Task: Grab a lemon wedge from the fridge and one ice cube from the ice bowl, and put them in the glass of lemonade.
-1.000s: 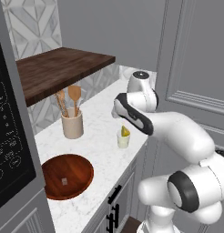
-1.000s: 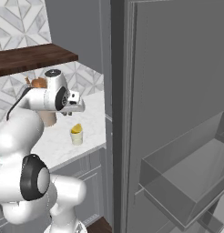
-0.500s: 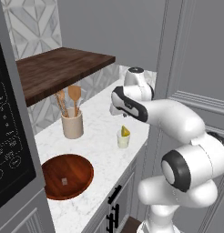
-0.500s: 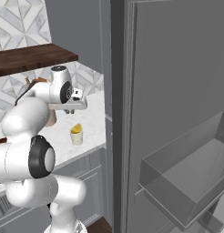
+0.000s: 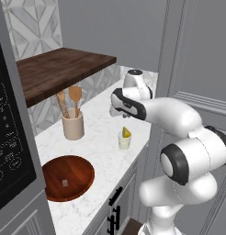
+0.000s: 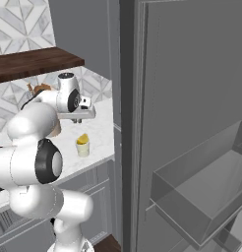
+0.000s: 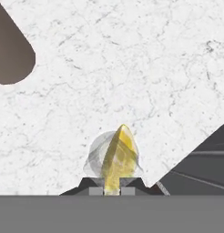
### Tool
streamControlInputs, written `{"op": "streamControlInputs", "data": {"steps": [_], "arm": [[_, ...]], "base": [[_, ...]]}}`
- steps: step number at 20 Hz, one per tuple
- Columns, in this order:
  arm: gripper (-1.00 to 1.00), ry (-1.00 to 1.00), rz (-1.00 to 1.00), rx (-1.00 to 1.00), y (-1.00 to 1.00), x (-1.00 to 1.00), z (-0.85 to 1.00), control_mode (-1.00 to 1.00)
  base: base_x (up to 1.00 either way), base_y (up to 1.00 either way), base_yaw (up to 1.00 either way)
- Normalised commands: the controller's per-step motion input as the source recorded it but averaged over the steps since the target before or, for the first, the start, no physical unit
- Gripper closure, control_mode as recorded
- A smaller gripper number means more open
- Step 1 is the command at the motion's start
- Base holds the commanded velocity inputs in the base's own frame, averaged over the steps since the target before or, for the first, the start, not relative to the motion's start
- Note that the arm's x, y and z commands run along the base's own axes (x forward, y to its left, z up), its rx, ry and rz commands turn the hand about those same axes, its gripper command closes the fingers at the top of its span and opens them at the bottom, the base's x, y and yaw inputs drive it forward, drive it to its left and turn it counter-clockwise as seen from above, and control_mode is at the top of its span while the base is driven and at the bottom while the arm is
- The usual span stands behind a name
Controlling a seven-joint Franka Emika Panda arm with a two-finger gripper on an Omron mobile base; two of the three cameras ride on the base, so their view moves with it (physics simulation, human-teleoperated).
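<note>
The glass of lemonade (image 5: 124, 140) (image 6: 83, 147) stands near the counter's front edge, and the yellow lemon wedge (image 5: 127, 132) (image 6: 82, 139) (image 7: 118, 154) sticks up out of it. My gripper (image 5: 114, 109) (image 6: 78, 119) (image 7: 112, 185) hangs a short way above the glass, pointing down at it. Its fingertips (image 7: 96, 185) are almost together and hold nothing. The wooden ice bowl (image 5: 82, 172) sits at the front left with one pale ice cube (image 5: 64, 182) in it. The fridge (image 6: 192, 74) stands open on the right.
A beige crock (image 5: 72, 127) with wooden spoons stands behind the bowl under a dark wood shelf (image 5: 59, 69). A clear door bin (image 6: 206, 192) juts from the fridge door. The counter edge (image 7: 196, 154) runs just past the glass.
The arm's elbow has swung up and toward the counter while the hand stayed above the glass. The wedge rests in the glass as before.
</note>
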Motion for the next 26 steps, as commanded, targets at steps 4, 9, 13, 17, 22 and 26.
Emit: {"op": "streamControlInputs", "data": {"steps": [4,9,13,17,22,26], "arm": [[1.00,-0.01,0.00,0.00,0.00,0.00,-0.31,-1.00],[1.00,-0.03,0.00,0.00,0.00,0.03,-0.35,-1.00],[1.00,-0.03,0.00,0.00,0.00,-0.08,-0.31,-1.00],[1.00,-0.04,0.00,0.00,0.00,-0.25,0.00,-1.00],[1.00,0.00,0.00,0.00,0.00,0.00,0.00,-1.00],[1.00,0.00,0.00,0.00,0.00,0.30,0.00,-1.00]], "base": [[0.00,0.00,0.00],[0.00,0.00,0.00],[0.00,0.00,0.00],[0.00,0.00,0.00],[0.00,0.00,0.00],[0.00,0.00,0.00]]}}
